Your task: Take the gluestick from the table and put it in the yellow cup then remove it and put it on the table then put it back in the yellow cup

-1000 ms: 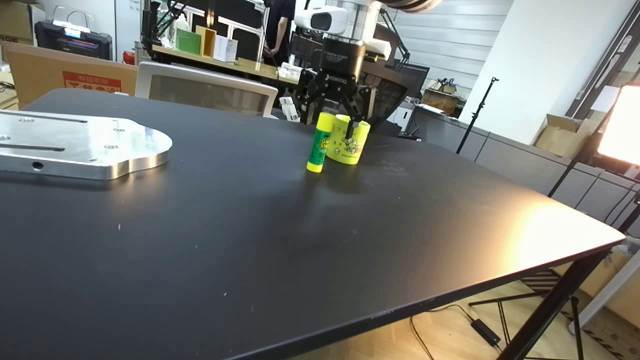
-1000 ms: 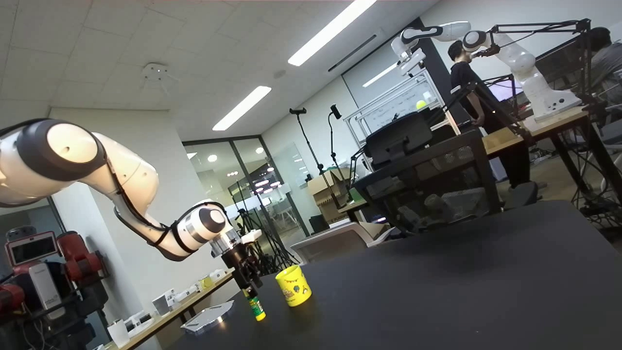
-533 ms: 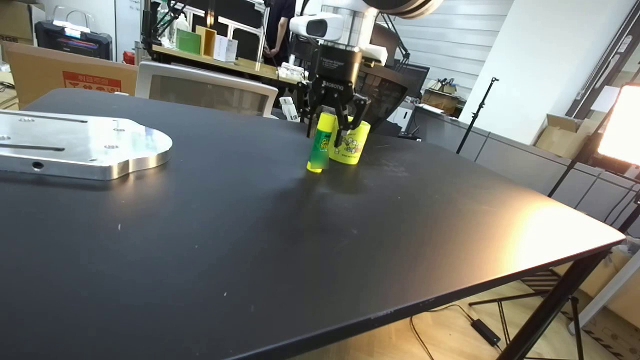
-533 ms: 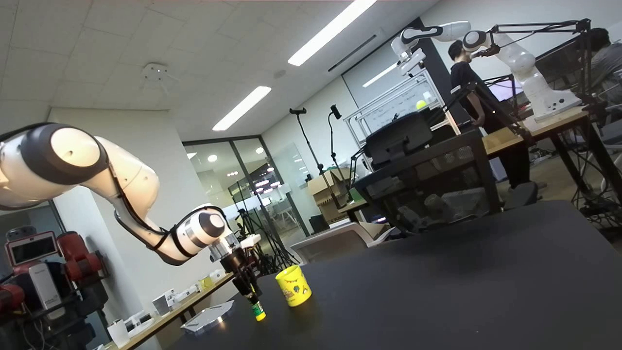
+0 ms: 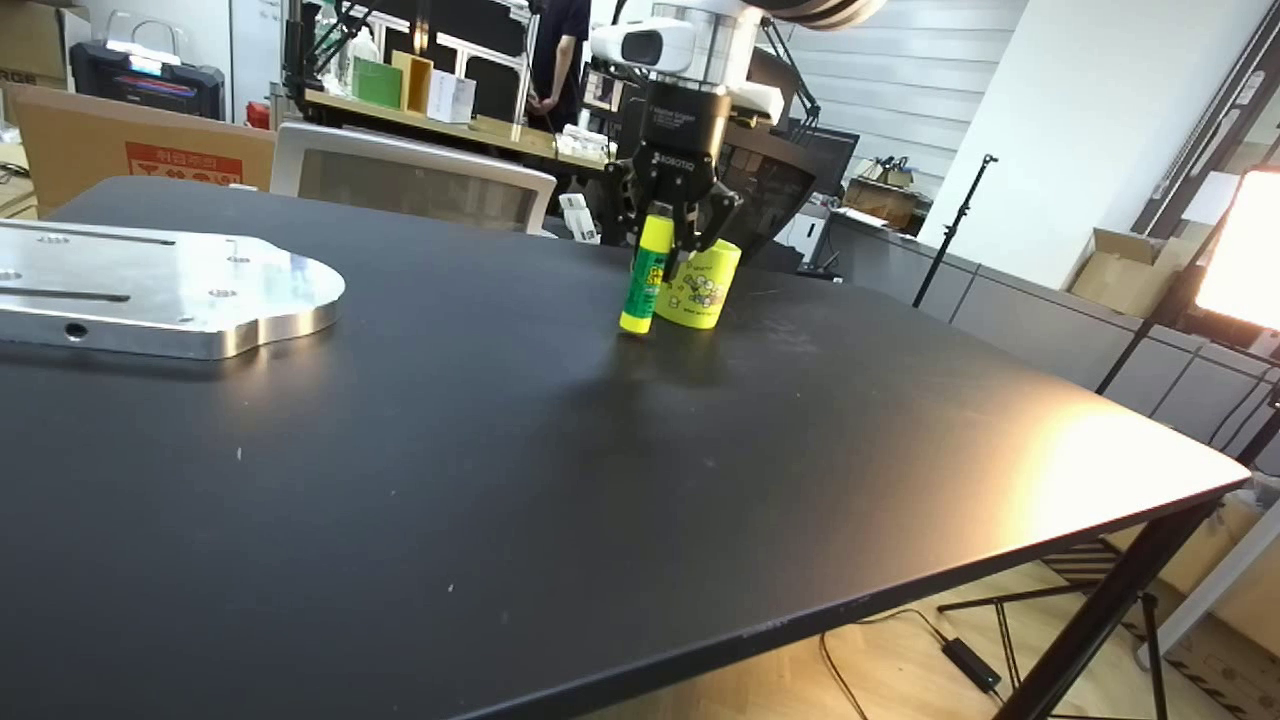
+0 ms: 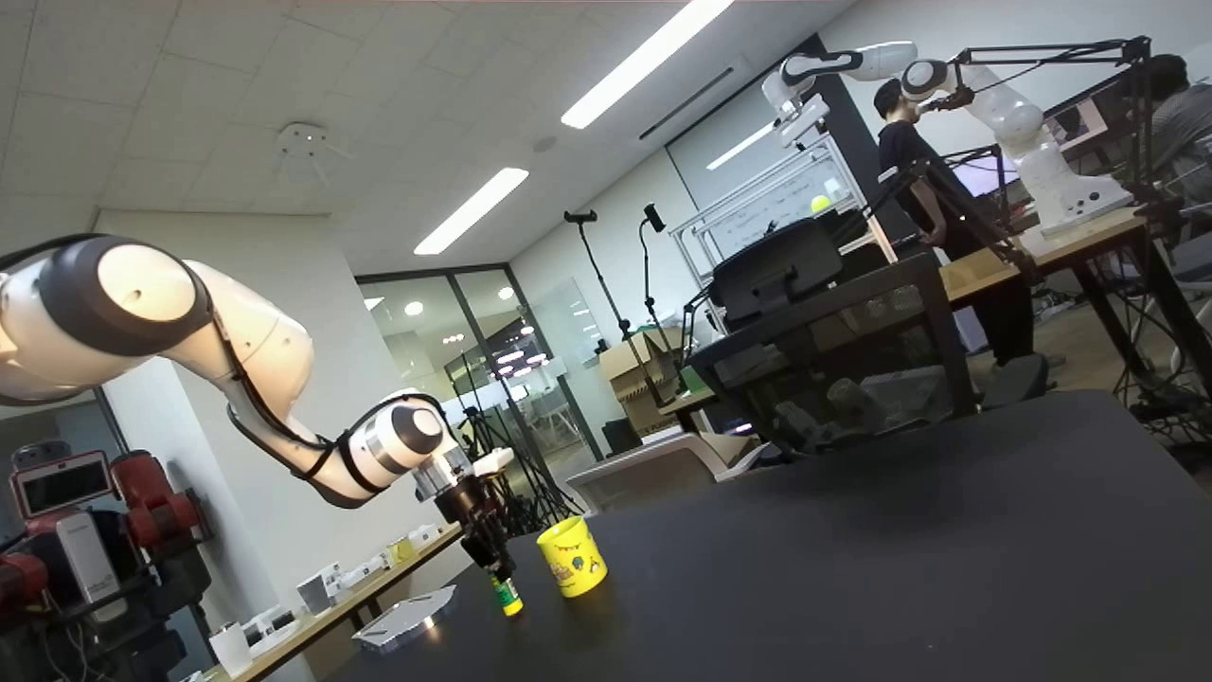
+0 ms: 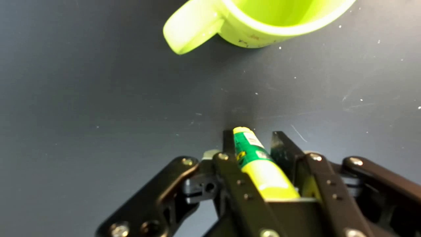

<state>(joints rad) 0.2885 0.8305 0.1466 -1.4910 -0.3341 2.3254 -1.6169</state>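
The gluestick (image 5: pixel 648 280), green with yellow ends, stands nearly upright between the fingers of my gripper (image 7: pixel 253 141), which is shut on it. In an exterior view its lower end hovers just above the dark table, a small shadow under it. The wrist view shows the gluestick (image 7: pixel 251 153) running along the left finger, its yellow top back between the jaws. Beside it on the table is the yellow cup (image 6: pixel 572 559), upright and apart from the gluestick. From the wrist, the cup (image 7: pixel 245 34) shows its handle pointing left and part of its open mouth; its bottom inside is out of view.
A thick silver metal plate (image 5: pixel 190 290) lies on the table (image 5: pixel 560 500). Past the table edge are a mesh chair (image 5: pixel 410 185) and a lit lamp (image 5: pixel 1245 250). A dark office chair (image 6: pixel 852 350) stands behind the table.
My gripper came down around the gluestick, its jaws came together on it, and it has risen slightly with the gluestick, whose base left the table. The cup has not moved.
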